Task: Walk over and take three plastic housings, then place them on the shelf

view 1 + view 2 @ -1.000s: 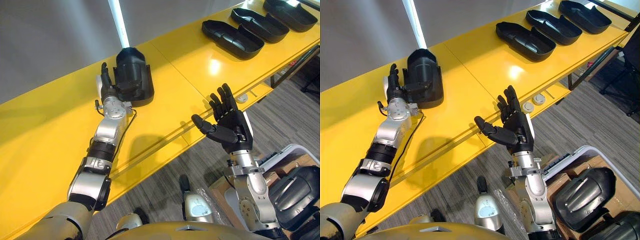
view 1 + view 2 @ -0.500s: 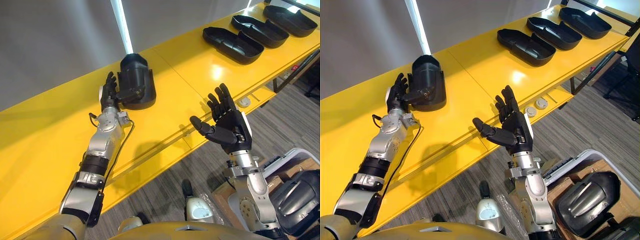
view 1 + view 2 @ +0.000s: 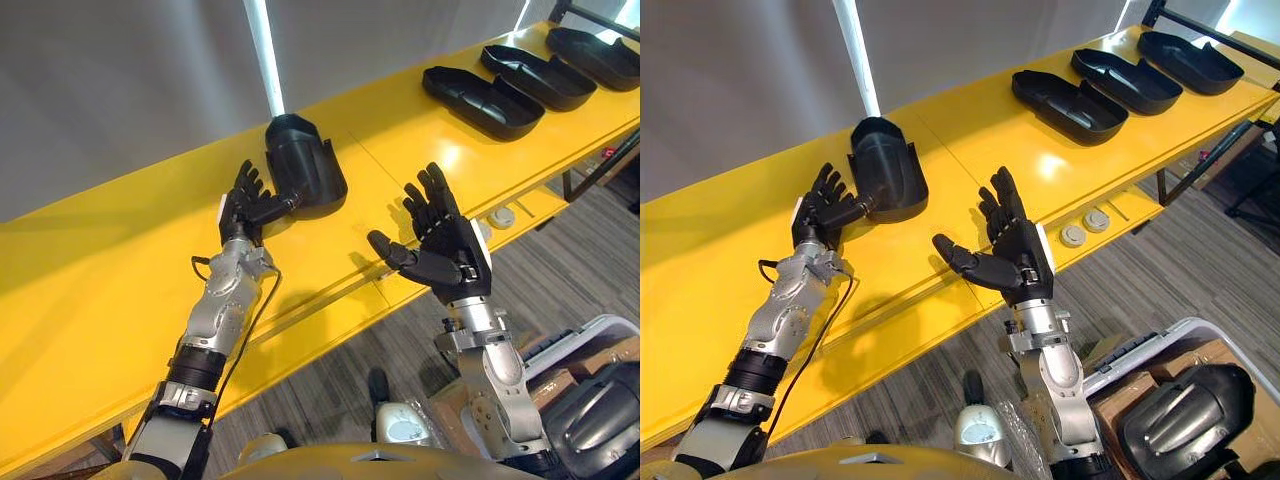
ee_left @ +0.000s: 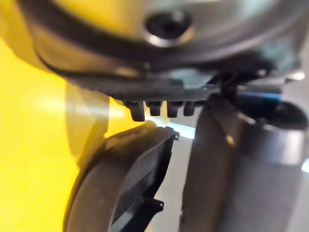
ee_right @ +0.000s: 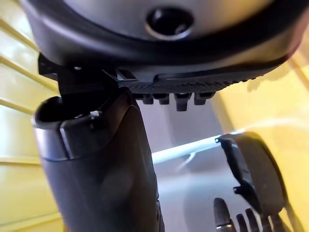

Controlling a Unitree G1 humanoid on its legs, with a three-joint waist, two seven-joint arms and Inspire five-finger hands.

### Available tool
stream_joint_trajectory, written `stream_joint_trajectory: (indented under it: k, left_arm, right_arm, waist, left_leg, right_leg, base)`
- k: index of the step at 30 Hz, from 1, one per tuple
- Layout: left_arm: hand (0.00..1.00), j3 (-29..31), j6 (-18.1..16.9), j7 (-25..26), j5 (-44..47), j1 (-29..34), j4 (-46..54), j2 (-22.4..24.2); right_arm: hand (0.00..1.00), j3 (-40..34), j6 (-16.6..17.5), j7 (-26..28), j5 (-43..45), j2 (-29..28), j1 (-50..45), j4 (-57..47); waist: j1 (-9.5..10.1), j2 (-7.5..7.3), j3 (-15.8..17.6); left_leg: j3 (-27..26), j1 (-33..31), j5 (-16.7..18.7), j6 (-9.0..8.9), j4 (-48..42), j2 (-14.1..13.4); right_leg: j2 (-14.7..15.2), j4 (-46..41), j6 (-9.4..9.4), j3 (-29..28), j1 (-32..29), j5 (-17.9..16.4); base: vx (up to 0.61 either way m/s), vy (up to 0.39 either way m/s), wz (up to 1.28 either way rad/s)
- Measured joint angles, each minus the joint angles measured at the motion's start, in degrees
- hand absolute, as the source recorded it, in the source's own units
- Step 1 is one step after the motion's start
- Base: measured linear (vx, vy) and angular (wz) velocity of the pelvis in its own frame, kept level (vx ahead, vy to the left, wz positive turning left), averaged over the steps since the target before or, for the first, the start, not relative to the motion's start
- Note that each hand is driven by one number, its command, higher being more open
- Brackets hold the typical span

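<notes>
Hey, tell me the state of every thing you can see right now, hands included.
Left robot hand: open, thumb at near housing's rim.
Right robot hand: open, empty, raised.
Near housing: resting on yellow shelf, ungripped.
Three far housings: hollow side up, in a row.
Binned housing: lying in a bin.

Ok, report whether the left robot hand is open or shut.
Open: the left robot hand has fingers spread straight, thumb by the housing.

Farthest housing and the boxed housing at lower right, both partly beyond the right edge.
</notes>
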State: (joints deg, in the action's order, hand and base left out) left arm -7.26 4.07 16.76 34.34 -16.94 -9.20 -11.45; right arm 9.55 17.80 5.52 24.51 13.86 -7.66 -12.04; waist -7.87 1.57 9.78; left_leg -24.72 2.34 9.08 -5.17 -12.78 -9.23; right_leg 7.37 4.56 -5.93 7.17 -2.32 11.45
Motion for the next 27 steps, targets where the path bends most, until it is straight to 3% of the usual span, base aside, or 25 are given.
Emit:
stream_joint_trajectory:
  k: [8, 12, 14, 18, 22, 27]
  left_arm:
    - [1.00, -1.30, 3.69, 2.25, -0.89, 2.92, 4.05, 1.08]
    - [1.00, -0.79, 3.28, 5.39, -3.82, 7.33, 7.81, 1.63]
    - [1.00, -0.04, 1.76, 6.81, -6.54, 9.94, 9.56, 1.85]
    - [1.00, 1.60, -5.83, 8.63, -10.24, 17.20, 17.30, 3.61]
    - [1.00, 2.13, -13.31, 7.04, -14.95, 20.72, 23.52, 3.78]
    - [1.00, 2.71, -18.52, 5.38, -16.74, 24.14, 26.86, 3.74]
  right_arm:
    - [1.00, 6.04, -1.01, 0.28, -1.61, -0.01, 10.16, 0.89]
    - [1.00, 8.09, -2.65, 1.59, -0.96, -0.06, 13.82, 2.28]
    - [1.00, 10.11, -4.45, 2.08, -0.52, -0.20, 15.84, 3.47]
    - [1.00, 15.73, -7.54, 2.31, -0.66, -0.51, 16.57, 4.52]
    - [1.00, 18.25, -11.67, 0.68, -1.31, -2.83, 17.40, 8.75]
    - [1.00, 19.35, -13.60, -2.40, -1.83, -3.34, 17.49, 11.38]
  waist:
    - [2.93, -0.07, -0.21]
    - [4.75, -0.07, -0.43]
    - [4.91, -0.08, -0.44]
    - [7.00, -0.15, -0.48]
    - [9.39, -0.21, -0.51]
    - [9.48, -0.23, -0.53]
  left_leg:
    - [3.11, -0.02, -1.35, 0.11, 1.06, 0.78]
    - [5.29, -0.22, -2.32, -0.13, 1.40, 0.80]
    - [6.17, -0.24, -2.73, -0.21, 1.89, 0.84]
    - [8.23, -0.58, -3.42, -0.42, 2.28, 0.75]
    - [10.21, -1.08, -4.45, -0.49, 3.22, 1.09]
    - [11.28, -0.95, -5.76, -1.18, 5.34, 1.35]
  right_leg:
    - [0.76, 0.28, 0.64, 3.35, 1.51, -0.49]
    - [0.56, 0.28, 1.03, 5.70, 2.47, -0.76]
    - [0.56, 0.29, 1.27, 6.79, 2.86, -0.93]
    - [0.40, 0.30, 1.78, 8.84, 3.63, -1.31]
    - [0.62, 0.31, 2.10, 10.93, 4.07, -1.59]
    - [0.64, 0.31, 2.58, 12.65, 4.27, -2.64]
  base:
    - [-0.05, -0.014, 0.19]
    - [0.00, -0.032, 0.26]
    - [-0.02, -0.029, 0.24]
    - [-0.01, -0.026, 0.25]
    - [-0.03, -0.010, 0.25]
    - [-0.03, -0.011, 0.18]
